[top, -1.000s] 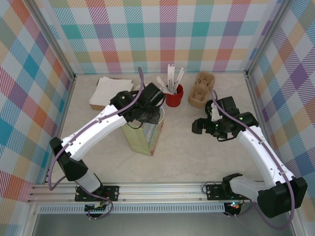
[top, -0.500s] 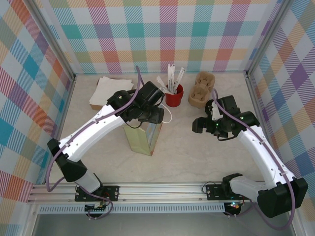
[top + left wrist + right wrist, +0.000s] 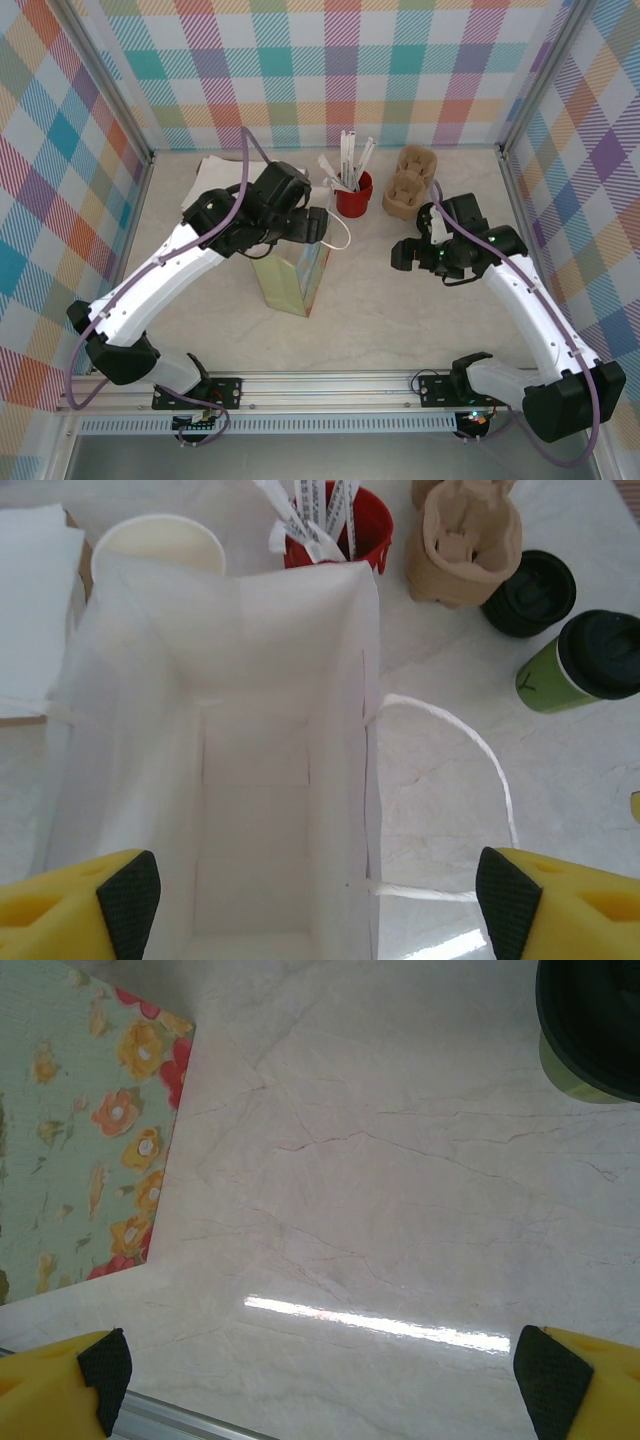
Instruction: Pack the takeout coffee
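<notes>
The tall paper bag (image 3: 250, 780) is white inside; its outer face is pale green, scattered with red and orange flowers. The small paper takeout coffee cup (image 3: 545, 685) is olive-green under a round black plastic lid (image 3: 610, 645). A red cup (image 3: 372, 532) holds white stirrers (image 3: 300, 522). The moulded-pulp cup carrier (image 3: 465, 540) is tan. The table (image 3: 400, 1160) is cream marble with faint veins. Pastel plaid covers the walls (image 3: 330, 70). The left gripper (image 3: 317, 905) and right gripper (image 3: 320, 1370) have yellow fingers, black pads.

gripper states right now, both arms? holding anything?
Left gripper: open, holding nothing, above the open paper bag.
Right gripper: open, holding nothing.
</notes>
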You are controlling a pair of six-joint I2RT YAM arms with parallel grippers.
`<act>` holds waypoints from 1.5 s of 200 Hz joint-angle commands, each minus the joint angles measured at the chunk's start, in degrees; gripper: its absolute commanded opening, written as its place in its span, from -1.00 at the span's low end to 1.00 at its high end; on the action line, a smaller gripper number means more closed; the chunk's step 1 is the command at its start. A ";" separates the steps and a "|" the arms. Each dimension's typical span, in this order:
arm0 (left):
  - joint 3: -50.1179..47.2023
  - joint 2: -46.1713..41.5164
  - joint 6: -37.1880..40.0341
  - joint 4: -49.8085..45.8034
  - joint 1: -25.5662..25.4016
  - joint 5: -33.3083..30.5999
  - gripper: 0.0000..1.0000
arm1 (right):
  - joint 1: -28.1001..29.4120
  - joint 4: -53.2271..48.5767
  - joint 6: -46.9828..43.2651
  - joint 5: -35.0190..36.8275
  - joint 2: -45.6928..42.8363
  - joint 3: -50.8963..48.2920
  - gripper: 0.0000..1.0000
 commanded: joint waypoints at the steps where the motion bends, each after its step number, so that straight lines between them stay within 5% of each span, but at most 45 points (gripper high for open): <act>1: -2.48 -3.50 0.55 3.76 -0.76 -3.41 0.74 | 0.28 -0.58 -0.92 0.58 0.78 2.04 1.00; 50: -7.62 -7.99 2.31 8.14 -0.65 -5.57 1.00 | 0.28 1.01 -2.70 -1.25 3.65 3.52 1.00; 151: -13.54 -12.83 4.79 13.07 -0.65 -7.05 1.00 | -0.39 4.87 -4.51 -2.70 13.47 11.04 1.00; 228: -15.51 -15.34 7.26 15.58 -0.65 -8.54 1.00 | -7.18 6.53 -6.71 -5.64 23.45 20.72 1.00; 300: -16.28 -16.03 7.95 16.22 -0.65 -9.58 1.00 | -12.22 7.59 -8.13 0.30 35.82 31.55 0.74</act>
